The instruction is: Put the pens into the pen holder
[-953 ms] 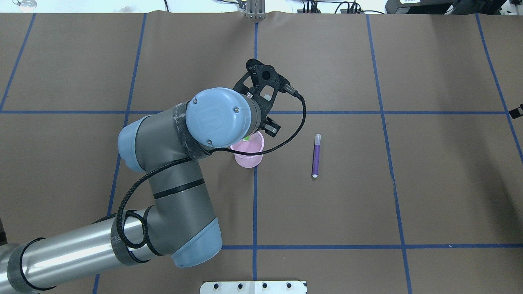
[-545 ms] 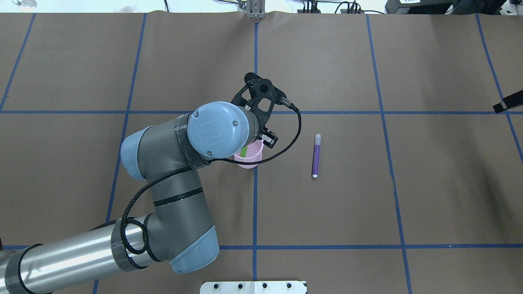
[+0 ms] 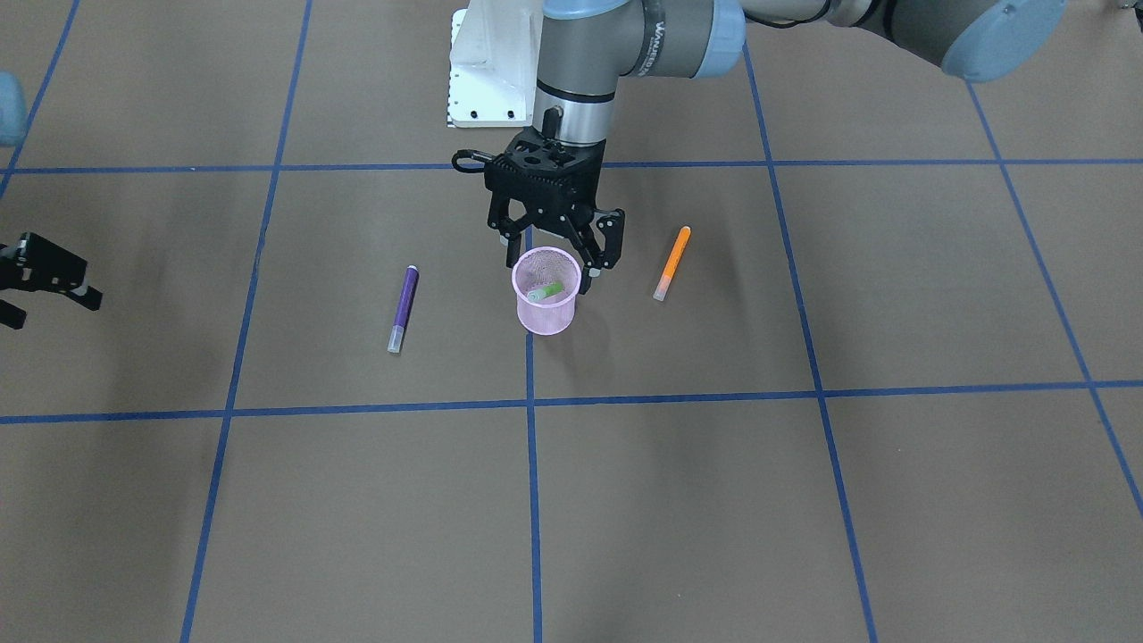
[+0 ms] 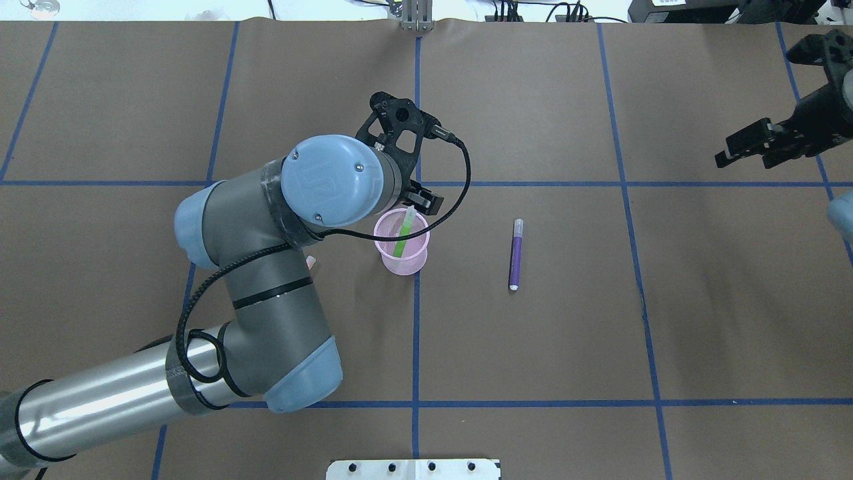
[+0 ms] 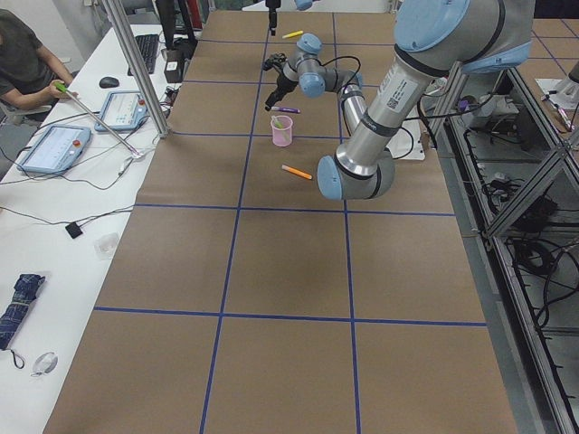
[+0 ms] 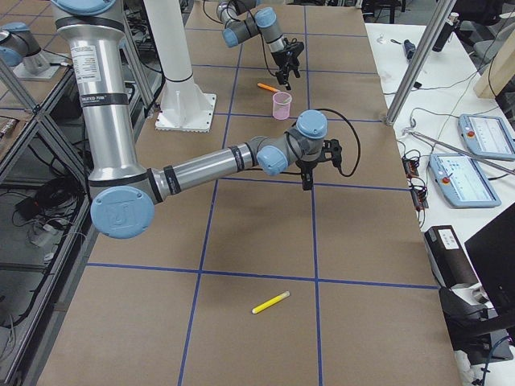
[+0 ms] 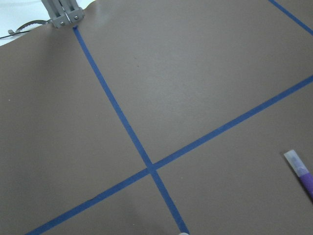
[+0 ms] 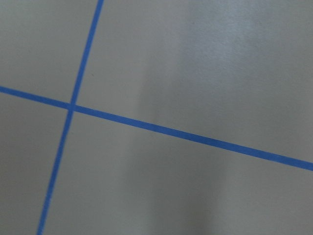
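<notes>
The pink mesh pen holder [image 3: 546, 314] [image 4: 403, 264] stands upright near the table's middle. A green pen [image 3: 546, 291] [image 4: 402, 235] leans inside it. My left gripper [image 3: 552, 257] hangs open and empty just above the holder's rim on the side away from the robot. A purple pen [image 3: 404, 308] [image 4: 516, 255] lies on the table towards my right side; its cap shows in the left wrist view [image 7: 299, 166]. An orange pen [image 3: 671, 262] lies on the holder's other side. A yellowish pen [image 6: 270, 302] lies at the table's far right end. My right gripper [image 3: 45, 290] [image 4: 750, 147] hovers open and empty.
The white robot base plate [image 3: 491, 80] [image 4: 413, 469] sits at the robot's edge. A metal bracket [image 4: 416, 17] stands at the far edge. Blue tape lines grid the brown table cover. Operators' desks with tablets [image 5: 54, 145] run along the far side.
My left arm has shifted to the view's left, uncovering the pen holder with the green pen leaning inside it. My right gripper has come into view from the right edge.
</notes>
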Motion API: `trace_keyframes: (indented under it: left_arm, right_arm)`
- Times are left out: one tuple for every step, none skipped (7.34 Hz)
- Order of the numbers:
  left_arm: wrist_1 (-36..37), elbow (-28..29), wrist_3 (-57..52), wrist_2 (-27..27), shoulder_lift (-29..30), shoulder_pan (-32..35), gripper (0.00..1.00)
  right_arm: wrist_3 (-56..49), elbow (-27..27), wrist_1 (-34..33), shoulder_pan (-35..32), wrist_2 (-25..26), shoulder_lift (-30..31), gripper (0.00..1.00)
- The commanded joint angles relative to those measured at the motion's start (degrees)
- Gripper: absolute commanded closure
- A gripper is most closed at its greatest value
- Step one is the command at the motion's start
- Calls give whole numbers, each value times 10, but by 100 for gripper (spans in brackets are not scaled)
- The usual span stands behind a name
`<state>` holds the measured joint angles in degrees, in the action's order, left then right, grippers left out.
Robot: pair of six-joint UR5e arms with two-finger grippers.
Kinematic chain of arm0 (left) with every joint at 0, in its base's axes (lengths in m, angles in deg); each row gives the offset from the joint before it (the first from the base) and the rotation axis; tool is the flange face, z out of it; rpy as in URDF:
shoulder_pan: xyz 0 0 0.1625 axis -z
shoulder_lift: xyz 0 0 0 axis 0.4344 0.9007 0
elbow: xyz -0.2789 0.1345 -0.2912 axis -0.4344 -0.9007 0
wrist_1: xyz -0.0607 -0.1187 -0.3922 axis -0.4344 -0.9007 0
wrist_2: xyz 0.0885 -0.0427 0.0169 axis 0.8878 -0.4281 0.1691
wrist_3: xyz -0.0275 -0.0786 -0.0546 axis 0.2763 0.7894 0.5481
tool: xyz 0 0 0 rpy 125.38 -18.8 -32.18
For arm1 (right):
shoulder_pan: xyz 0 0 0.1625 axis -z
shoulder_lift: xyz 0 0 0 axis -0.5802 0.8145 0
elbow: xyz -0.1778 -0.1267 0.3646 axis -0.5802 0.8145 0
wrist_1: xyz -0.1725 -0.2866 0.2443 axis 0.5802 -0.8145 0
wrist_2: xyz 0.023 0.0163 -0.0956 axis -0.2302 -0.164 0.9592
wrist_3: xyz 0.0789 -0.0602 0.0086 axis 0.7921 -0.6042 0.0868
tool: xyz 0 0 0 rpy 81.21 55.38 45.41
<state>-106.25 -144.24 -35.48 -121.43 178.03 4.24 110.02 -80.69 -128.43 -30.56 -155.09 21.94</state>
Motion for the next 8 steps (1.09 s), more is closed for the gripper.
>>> trace_keyframes:
  left_arm:
    - [4,3,2,-100,-15,67,4]
    - [6,3,2,-120,-36,85,5]
    - [7,3,2,-122,-52,98,5]
    - [7,-1,1,-138,-71,117,9]
    - [6,-2,-5,-164,-84,138,9]
    - [6,-5,-5,-173,-88,150,9]
    - [8,-5,1,-173,-90,158,9]
    - [44,-11,-6,-200,-93,190,9]
  right_arm:
    - [98,-12,-2,31,21,-25,1]
    - [92,-18,-3,27,46,12,2]
    - [47,-14,-6,12,81,41,7]
    - [-36,-8,-9,5,95,69,7]
    - [-98,13,-8,-15,99,87,7]
    - [-178,42,-5,-43,100,98,7]
    - [-276,94,-4,-71,99,95,8]
    - [-351,137,-3,-93,99,89,8]
